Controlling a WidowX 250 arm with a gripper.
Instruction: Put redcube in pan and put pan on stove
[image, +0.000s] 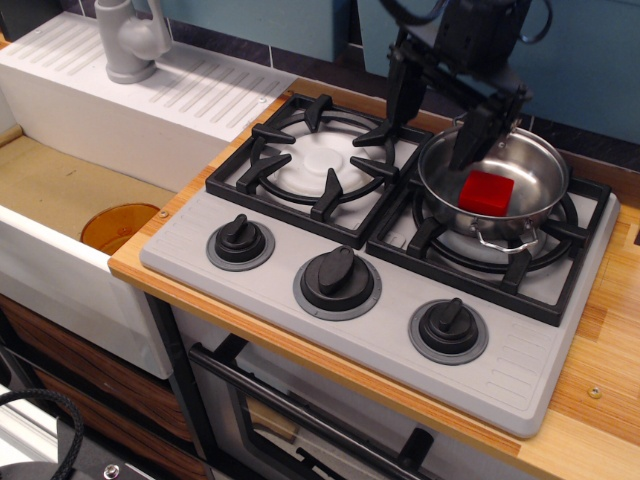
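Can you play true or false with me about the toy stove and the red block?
1. The redcube is inside the pan. True.
2. The pan sits on the left burner. False: it sits on the right burner of the stove; the left burner has nothing on it.
3. The gripper is open. True: its fingers stand apart, one on each side of the pan's left rim.
4. The gripper is holding the redcube. False: the cube lies loose on the pan's floor.
5. The stove has three black knobs. True.
6. The faucet is on the stove. False: it stands on the white sink unit to the left.
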